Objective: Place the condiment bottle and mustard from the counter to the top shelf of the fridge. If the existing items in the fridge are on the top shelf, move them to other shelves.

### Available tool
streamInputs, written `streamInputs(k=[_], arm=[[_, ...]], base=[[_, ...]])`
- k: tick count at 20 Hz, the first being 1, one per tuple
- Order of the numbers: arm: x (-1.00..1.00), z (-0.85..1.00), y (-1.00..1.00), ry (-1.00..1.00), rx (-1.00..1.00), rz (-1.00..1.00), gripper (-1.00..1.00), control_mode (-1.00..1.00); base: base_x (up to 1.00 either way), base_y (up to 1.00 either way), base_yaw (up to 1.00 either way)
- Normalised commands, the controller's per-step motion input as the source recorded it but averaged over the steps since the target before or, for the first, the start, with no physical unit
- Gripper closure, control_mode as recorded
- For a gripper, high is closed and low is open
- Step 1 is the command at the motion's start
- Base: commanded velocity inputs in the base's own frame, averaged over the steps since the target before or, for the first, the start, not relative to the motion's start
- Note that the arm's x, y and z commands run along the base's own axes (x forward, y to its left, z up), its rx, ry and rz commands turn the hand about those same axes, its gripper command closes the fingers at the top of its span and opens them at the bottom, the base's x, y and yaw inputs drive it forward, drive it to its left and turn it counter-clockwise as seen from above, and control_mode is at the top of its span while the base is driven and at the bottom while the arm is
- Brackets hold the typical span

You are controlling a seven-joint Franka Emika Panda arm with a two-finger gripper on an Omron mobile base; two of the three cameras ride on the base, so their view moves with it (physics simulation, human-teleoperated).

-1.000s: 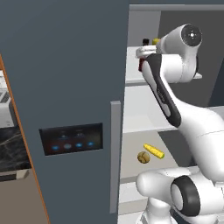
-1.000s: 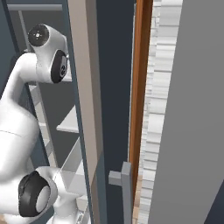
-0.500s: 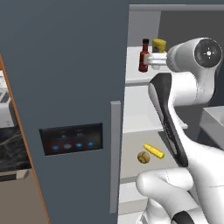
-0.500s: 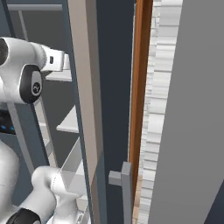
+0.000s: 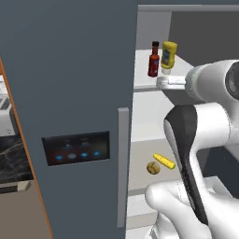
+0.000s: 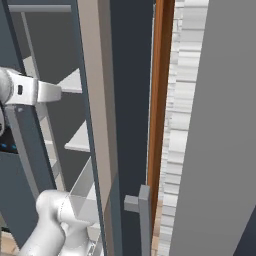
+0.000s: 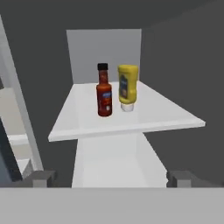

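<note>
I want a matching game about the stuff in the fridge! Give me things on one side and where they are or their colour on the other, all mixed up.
Things:
1. condiment bottle
2. mustard
3. small round brown food
4. end effector

Descriptions:
A. yellow, on the top shelf
B. open, in front of the fridge
C. red with a black cap
D. on a lower shelf

Pairs: 1-C, 2-A, 3-D, 4-B

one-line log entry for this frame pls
stage: both placed | condiment bottle + mustard: upright, top shelf | gripper: open, empty, outside fridge
</note>
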Motion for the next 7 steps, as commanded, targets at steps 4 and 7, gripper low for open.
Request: streamInputs(k=[4,7], arm=[[-1.0,0.0,0.13,0.02,0.0,0.04,-1.0,-1.0],[-0.16,0.17,0.04,-0.22,-0.02,-0.06,-1.0,-1.0]], base=[[0.0,0.0,0.0],[0.0,0.0,0.0]])
